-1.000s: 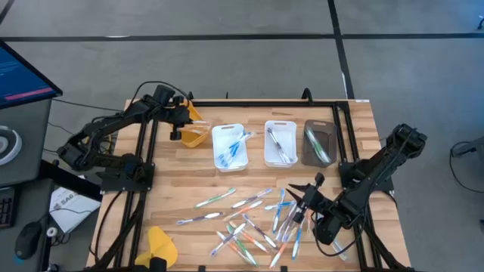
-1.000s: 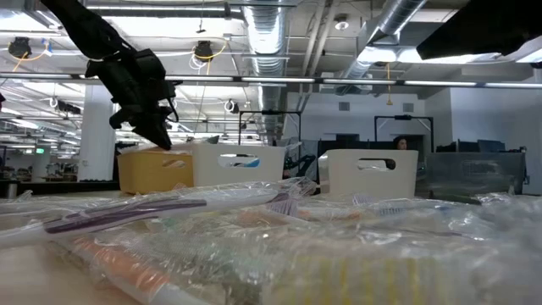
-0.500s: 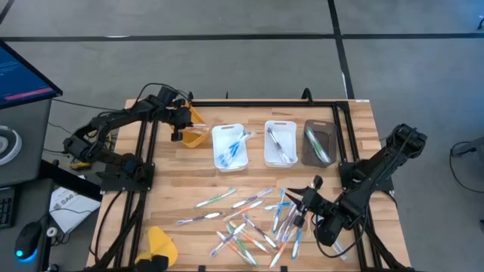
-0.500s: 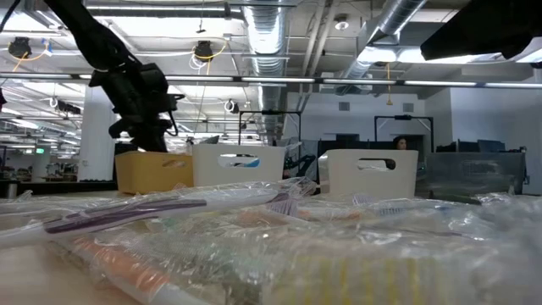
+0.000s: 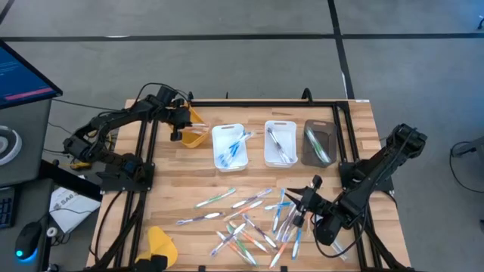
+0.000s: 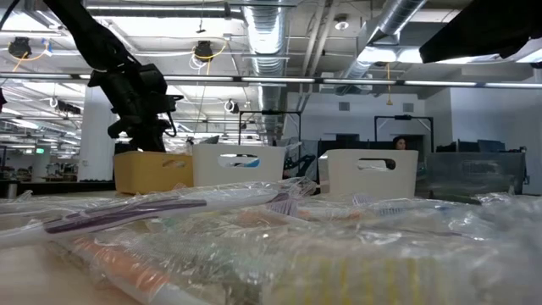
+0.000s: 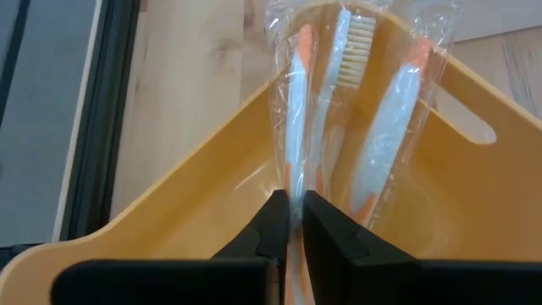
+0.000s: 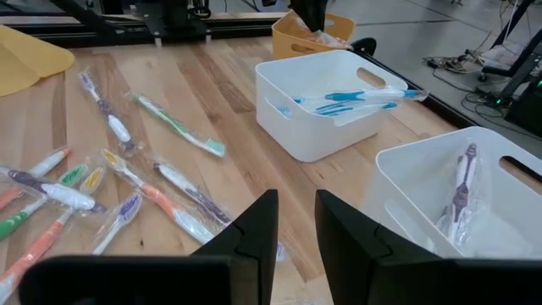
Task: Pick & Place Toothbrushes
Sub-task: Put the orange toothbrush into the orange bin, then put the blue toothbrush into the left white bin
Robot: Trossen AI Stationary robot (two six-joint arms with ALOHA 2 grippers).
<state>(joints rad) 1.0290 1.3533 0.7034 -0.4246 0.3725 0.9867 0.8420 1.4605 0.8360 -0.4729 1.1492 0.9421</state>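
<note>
My left gripper [image 5: 181, 127] reaches down into the yellow tray [image 5: 199, 137] at the far left and is shut on a clear-wrapped orange-and-white toothbrush [image 7: 296, 127]. A second orange toothbrush [image 7: 385, 119] lies beside it in the tray. Many wrapped toothbrushes [image 5: 249, 223] lie loose on the table's near half. My right gripper [image 5: 300, 201] hangs over the right side of that pile, open, with nothing between its fingers [image 8: 254, 229]. My left gripper pinches the toothbrush's wrapped neck between its two fingers. They come slanting down from the table's left and lie along the brush. The brush runs away from the fingers inside the tray, its far end up against the tray's wall [image 7: 339, 13].
Two white trays [image 5: 229, 146] [image 5: 280, 142] and a dark tray [image 5: 319, 143] stand in a row right of the yellow one, each with toothbrushes inside. A yellow object [image 5: 160, 243] lies at the near left edge. Black frame rails [image 5: 145, 174] run along the table's sides.
My left gripper has sunk a little, its fingertips now down inside the yellow tray, and is still moving slowly.
</note>
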